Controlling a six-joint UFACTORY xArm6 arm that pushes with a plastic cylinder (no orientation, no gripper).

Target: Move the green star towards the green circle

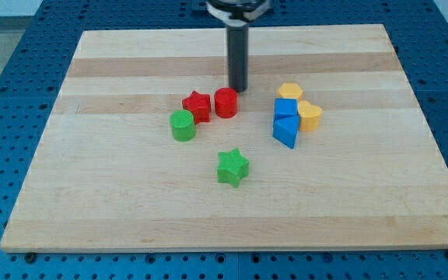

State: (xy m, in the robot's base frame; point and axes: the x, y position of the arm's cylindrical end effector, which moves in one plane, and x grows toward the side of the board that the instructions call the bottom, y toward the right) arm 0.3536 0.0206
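2 green blocks sit apart mid-counter: with no pincer fitted, my tip (239,89) stands just behind the red cylinder (225,103), so approach remains, circling to push green star (232,168) toward green circle (183,125).

- My tip (239,89) is dark, almost black.
- Just below it I see the red cylinder (225,103) and red star (197,106).
- Lower left: green circle (183,125).
- Well below: green star (232,167).
- To its right: two blue blocks (286,124), two yellow blocks (300,105).
- Pale striped wooden board (92,194) on a blue perforated table (6,47).
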